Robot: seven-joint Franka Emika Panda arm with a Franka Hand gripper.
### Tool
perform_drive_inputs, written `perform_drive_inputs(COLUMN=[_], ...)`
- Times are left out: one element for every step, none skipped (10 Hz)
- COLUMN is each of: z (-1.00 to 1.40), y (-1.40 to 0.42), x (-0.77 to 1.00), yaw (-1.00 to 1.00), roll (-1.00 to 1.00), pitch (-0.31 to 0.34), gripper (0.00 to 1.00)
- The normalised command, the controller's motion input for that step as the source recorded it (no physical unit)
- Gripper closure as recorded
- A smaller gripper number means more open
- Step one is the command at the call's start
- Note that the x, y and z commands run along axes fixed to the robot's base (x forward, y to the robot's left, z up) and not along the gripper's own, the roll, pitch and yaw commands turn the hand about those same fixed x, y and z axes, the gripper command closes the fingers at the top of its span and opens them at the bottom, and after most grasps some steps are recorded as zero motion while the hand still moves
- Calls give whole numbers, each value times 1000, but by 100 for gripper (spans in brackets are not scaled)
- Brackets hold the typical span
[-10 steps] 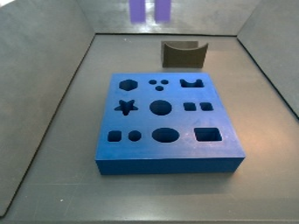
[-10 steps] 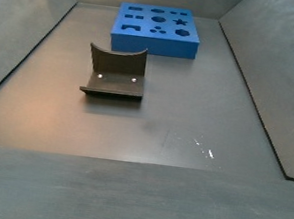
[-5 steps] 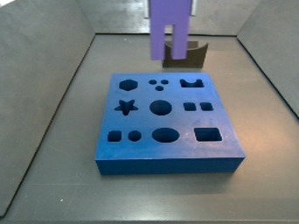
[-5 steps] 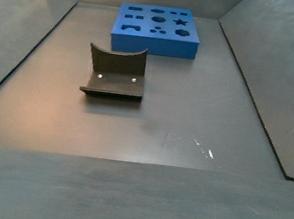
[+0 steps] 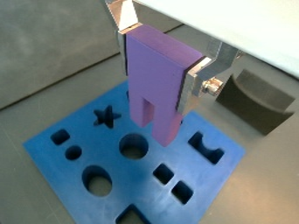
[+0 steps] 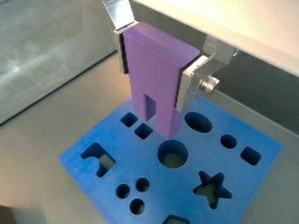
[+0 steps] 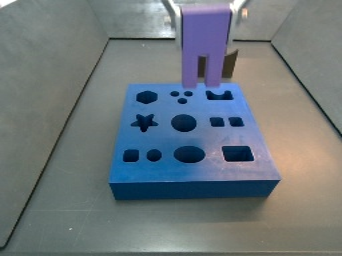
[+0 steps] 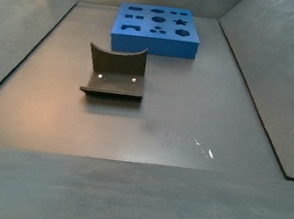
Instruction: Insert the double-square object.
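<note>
Lavender double-square object (image 7: 207, 42), clamped prongs-down in the claw (image 5: 162, 59), hangs above the blue board (image 7: 190, 140) toward its 1 o'clock corner; we judge transport underway, next aligning prongs with the paired square holes (image 7: 226, 121).

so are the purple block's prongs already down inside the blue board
No, the purple block, clamped in the gripper, hangs with its prongs above the blue board.

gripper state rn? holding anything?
Gripper: closed on the double-square object, prongs down, hanging above the blue board, not yet inserted.
</note>
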Motion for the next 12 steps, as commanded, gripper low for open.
perform_drive_inputs(z=[-606, -457, 0, 0, -134, -223, -297, -366, -620, -563, -471, -377], y=[-83, -171, 0, -31, 0, 0, 0, 14, 0, 0, 0, -20], x=[1000, 871, -74, 0, 651, 977, 989, 951, 680, 269, 94, 129], yaw=[0, 0, 66, 0, -11, 0, 0, 0, 129, 71, 34, 0], roll=[0, 136, 0, 0, 9, 30, 41, 90, 313, 301, 233, 149], pitch=[-57, -139, -11, 0, -86, -217, -189, -110, 0, 16, 0, 0], gripper=[100, 100, 100, 100, 100, 100, 100, 100, 100, 100, 100, 100])
